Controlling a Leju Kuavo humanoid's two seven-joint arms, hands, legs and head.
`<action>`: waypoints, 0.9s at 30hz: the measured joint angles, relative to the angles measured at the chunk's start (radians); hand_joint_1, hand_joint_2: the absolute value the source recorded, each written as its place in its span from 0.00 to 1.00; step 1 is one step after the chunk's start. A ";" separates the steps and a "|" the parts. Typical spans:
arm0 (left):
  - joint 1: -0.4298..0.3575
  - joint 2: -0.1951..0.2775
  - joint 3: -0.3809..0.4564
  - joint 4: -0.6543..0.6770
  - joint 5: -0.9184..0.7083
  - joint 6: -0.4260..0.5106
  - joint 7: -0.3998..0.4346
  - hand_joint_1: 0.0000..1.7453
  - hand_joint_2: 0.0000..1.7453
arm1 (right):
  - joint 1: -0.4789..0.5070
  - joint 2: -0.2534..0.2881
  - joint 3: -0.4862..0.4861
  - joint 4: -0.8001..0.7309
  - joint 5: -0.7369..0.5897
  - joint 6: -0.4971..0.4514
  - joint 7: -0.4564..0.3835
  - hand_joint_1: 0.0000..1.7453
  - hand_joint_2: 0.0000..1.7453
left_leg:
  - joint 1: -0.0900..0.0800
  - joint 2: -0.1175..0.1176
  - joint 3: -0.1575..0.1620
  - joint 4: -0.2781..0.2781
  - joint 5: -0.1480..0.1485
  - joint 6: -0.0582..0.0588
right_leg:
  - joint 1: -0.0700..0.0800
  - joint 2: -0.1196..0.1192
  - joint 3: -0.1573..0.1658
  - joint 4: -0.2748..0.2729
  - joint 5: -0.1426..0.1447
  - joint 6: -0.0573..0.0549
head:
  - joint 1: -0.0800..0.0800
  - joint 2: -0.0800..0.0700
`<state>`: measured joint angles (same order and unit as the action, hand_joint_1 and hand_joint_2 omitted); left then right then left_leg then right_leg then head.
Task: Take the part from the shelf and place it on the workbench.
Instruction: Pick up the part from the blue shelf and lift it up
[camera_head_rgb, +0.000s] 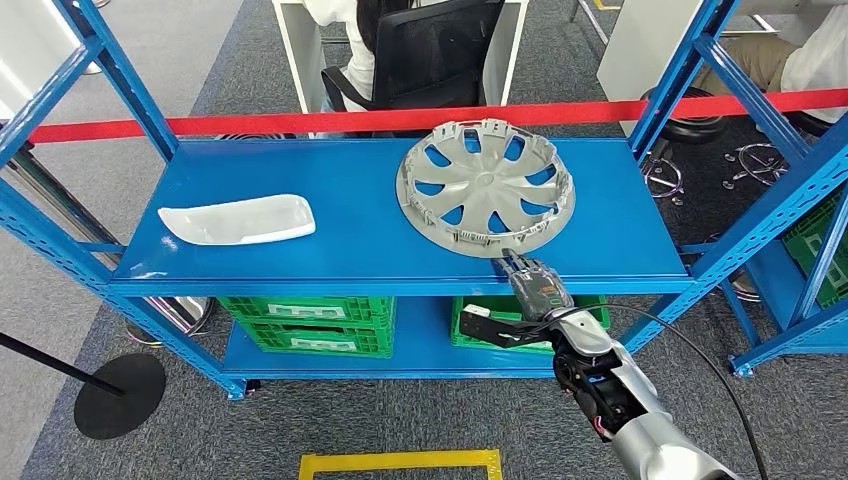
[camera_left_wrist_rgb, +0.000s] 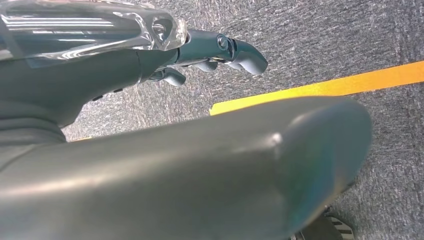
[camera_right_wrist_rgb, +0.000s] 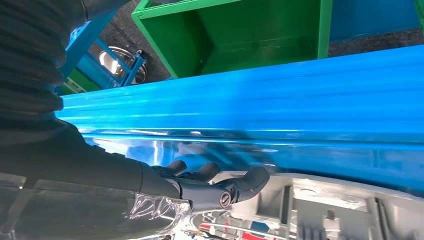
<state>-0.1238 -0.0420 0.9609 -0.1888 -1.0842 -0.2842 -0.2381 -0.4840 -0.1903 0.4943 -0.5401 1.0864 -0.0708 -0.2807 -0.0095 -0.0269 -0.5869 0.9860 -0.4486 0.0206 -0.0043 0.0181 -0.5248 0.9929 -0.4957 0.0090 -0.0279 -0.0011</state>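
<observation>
reaching my right hand (camera_head_rgb: 537, 285) under the near rim of the round grey plastic wheel cover (camera_head_rgb: 487, 187) on the blue metal shelf (camera_head_rgb: 300, 262), fingers (camera_right_wrist_rgb: 250, 181) extended, gripping nothing; i judge it could slide away. left hand (camera_left_wrist_rgb: 220, 52) hangs loosely curled, empty.

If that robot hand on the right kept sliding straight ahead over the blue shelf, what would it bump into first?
The right robot hand points at the near rim of the grey wheel cover, so that comes first. In the right wrist view its fingertips look level with the rim, perhaps already touching; depth is unclear.
</observation>
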 joint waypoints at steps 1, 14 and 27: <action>0.000 0.000 0.000 0.000 0.000 0.000 0.000 0.00 0.00 | 0.000 0.001 0.002 0.000 0.000 0.000 0.000 0.00 1.00 | 0.000 0.000 0.000 0.000 0.000 0.000 | 0.000 0.000 0.000 0.000 0.000 0.000 | 0.000 0.000; 0.001 0.000 0.001 0.000 0.006 0.000 -0.007 0.00 0.00 | 0.001 -0.009 0.028 -0.069 -0.026 -0.038 -0.003 0.00 1.00 | 0.000 0.000 -0.001 0.000 0.000 0.000 | 0.000 0.000 -0.001 0.000 0.000 0.000 | 0.000 0.000; 0.022 0.000 0.004 0.000 0.008 0.015 -0.006 0.00 0.00 | 0.128 -0.134 0.052 -0.672 -0.015 -0.109 0.104 0.00 1.00 | 0.000 -0.001 -0.003 0.000 -0.001 -0.001 | -0.001 0.000 -0.003 0.000 -0.002 0.001 | 0.000 0.000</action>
<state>-0.1022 -0.0424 0.9651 -0.1888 -1.0759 -0.2690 -0.2439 -0.3562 -0.3246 0.5460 -1.2118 1.0714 -0.1802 -0.1767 -0.0097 -0.0281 -0.5895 0.9861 -0.4498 0.0200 -0.0051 0.0177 -0.5276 0.9929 -0.4974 0.0101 -0.0280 -0.0011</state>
